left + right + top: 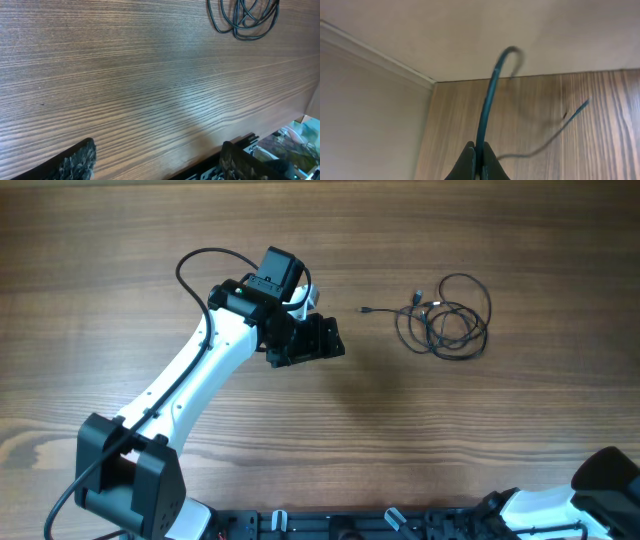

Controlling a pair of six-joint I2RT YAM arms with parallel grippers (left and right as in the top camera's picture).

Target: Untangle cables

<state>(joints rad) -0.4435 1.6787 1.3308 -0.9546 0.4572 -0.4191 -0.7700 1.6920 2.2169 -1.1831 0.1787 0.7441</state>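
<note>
The remaining cables (437,311) lie in one loose tangled coil of thin black cord on the wooden table, right of centre, and a small plug end (366,310) sticks out to the left. My left gripper (335,340) hovers open to the left of that coil, apart from it. In the left wrist view its fingers (80,161) stand wide over bare wood and the coil (249,36) shows at the top edge. My right gripper (480,152) is shut. A dark cord (487,100) rises from between its tips; it is one of the thin cables, held in the gripper.
The white left arm (190,380) reaches in from its base (130,480) at the front left. The right arm (595,485) sits low at the front right corner. A black rail (350,525) runs along the table's front edge.
</note>
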